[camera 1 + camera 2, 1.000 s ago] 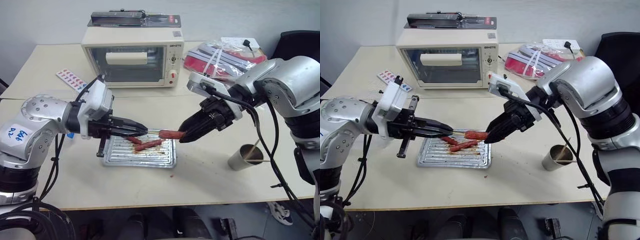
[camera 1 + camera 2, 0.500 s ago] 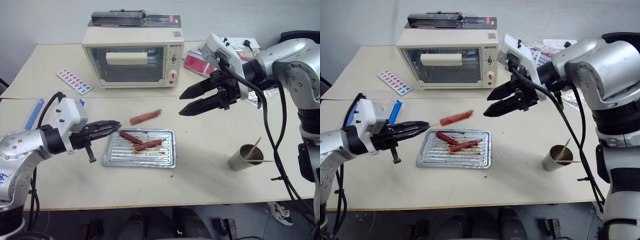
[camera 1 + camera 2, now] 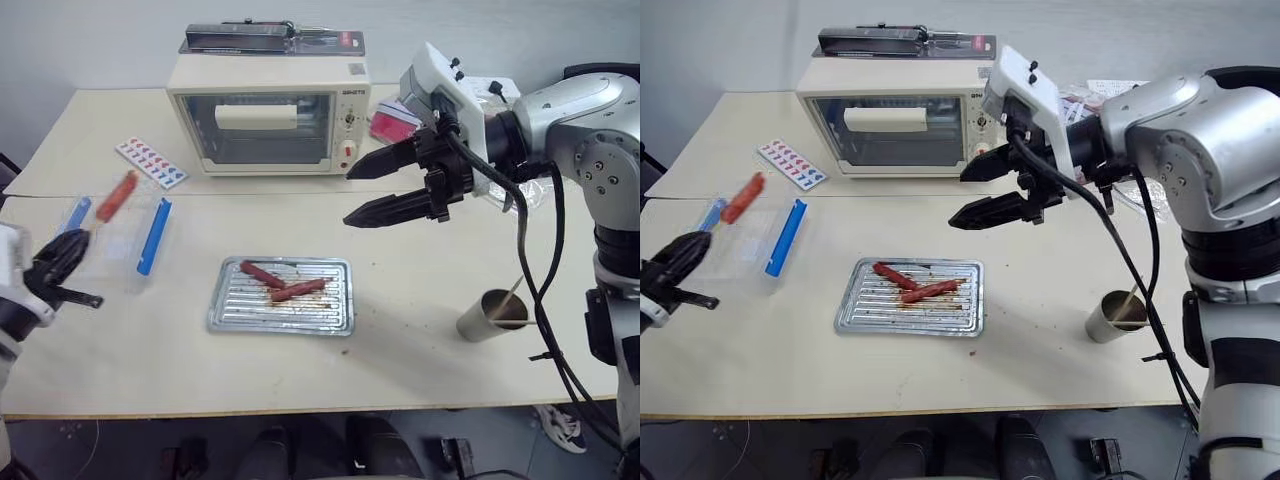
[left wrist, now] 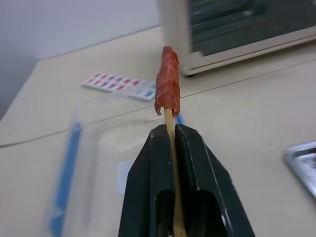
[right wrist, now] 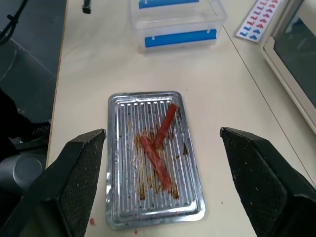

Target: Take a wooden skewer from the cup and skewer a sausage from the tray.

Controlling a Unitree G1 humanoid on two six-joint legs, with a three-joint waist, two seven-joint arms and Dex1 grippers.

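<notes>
So our right gripper (image 3: pixel 372 190) hangs spread wide and empty above the table, past the tray (image 3: pixel 282 310), where two sausages lie crossed on the ribs. Our left gripper (image 4: pixel 170 129) sits far out on the left, pressed together on the wooden skewer (image 4: pixel 171 133). The stick runs straight out along the fingers, with the sausage (image 4: pixel 167 81) stuck on its tip, over the clear box (image 3: pixel 745 240). The skewer's back end is hidden inside the fingers.

tray (image 3: pixel 222 318) open from above (oven (image 3: pixel 268 112) stands behind it).
</notes>
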